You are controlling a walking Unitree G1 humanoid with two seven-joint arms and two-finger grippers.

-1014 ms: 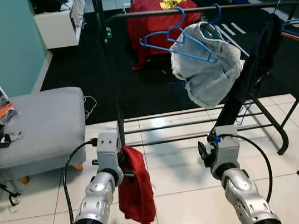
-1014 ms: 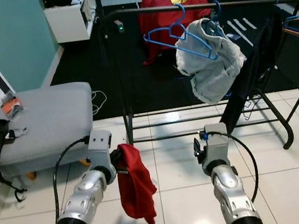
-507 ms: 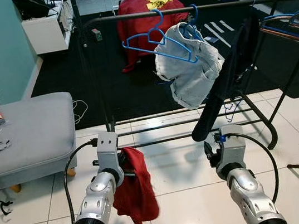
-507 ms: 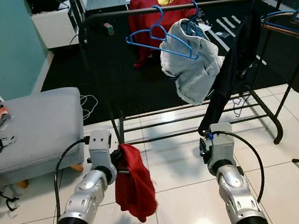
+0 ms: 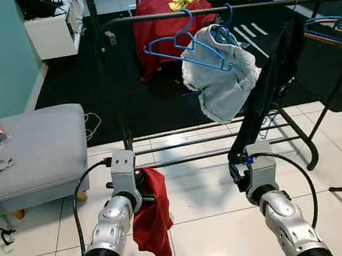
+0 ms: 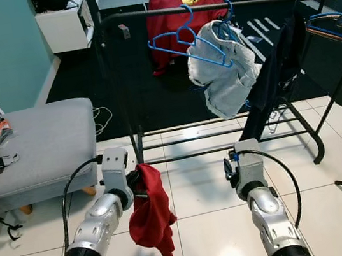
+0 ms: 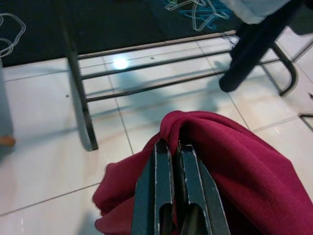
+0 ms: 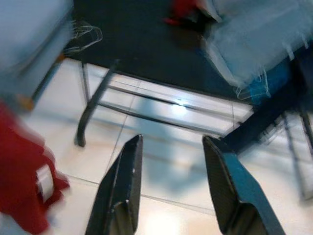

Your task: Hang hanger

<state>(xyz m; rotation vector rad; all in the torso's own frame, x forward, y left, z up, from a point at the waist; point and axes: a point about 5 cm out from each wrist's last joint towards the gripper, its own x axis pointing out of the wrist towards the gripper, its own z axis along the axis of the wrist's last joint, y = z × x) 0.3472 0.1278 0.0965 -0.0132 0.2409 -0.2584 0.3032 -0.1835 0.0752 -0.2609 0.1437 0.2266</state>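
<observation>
Gripping crumpled dark-red cloth garment (image 5: pixel 153 213) in clenched left gripper (image 7: pixel 172 147), lower centre of frame; right gripper (image 8: pixel 171 147) spread, empty, below black metal clothes rail (image 5: pixel 218 10) with blue plastic hanger (image 5: pixel 186 48).

Bright, tile glare, blurred right-wrist view

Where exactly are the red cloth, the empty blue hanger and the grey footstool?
red cloth (image 5: pixel 153 217), left eye view, middle of the hanging fabric
empty blue hanger (image 5: pixel 179 44), left eye view, its upper bar
grey footstool (image 5: pixel 38 144), left eye view, seat top
</observation>
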